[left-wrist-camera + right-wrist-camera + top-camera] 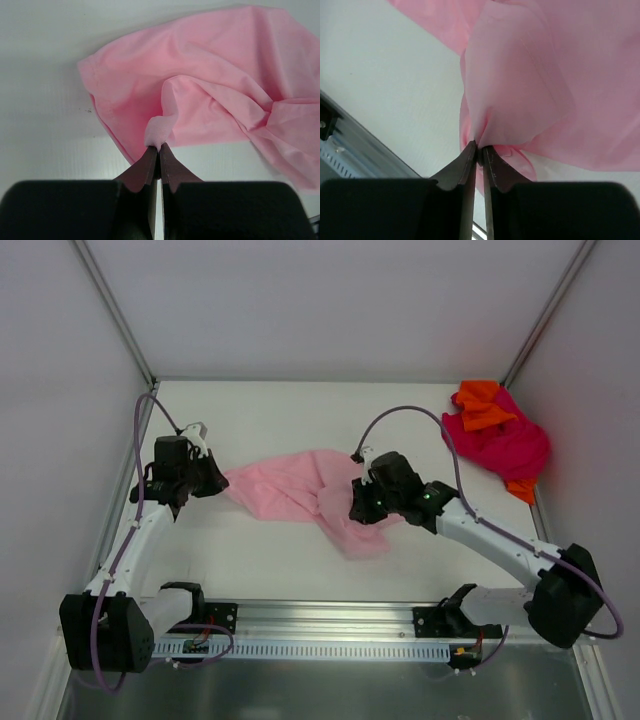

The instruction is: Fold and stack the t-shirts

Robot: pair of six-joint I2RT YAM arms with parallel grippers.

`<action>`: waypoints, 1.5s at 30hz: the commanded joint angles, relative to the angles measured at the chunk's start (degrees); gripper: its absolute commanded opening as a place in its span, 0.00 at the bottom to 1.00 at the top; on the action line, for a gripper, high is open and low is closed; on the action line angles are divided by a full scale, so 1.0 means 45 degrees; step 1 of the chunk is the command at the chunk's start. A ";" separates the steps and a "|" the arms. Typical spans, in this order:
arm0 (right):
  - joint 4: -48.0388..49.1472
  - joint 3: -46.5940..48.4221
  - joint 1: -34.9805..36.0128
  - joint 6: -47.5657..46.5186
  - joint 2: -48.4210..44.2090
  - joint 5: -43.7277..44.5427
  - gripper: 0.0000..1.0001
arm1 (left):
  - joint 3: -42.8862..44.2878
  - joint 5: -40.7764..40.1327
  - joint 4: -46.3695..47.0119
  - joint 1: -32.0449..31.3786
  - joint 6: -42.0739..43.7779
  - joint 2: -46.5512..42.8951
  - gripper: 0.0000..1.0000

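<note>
With the left claw [159,150] and right claw [479,148] each clamped tight on the pink t-shirt [300,488], spreading it flat likely comes next.

Bright, even light; soft shadows; sharp.

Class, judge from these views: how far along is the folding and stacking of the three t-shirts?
Done: nothing folded or stacked. In hand: the left gripper and right gripper each pinch the crumpled light pink cloth t-shirt. Remaining: fold it, then the magenta-red t-shirt and bright orange t-shirt heaped at the far right corner.
</note>
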 commanded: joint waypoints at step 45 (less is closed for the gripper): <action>0.0594 0.2901 0.0958 0.0007 0.2974 0.0189 0.01 | 0.0276 0.0366 -0.0013 0.0118 0.0475 0.0191 0.02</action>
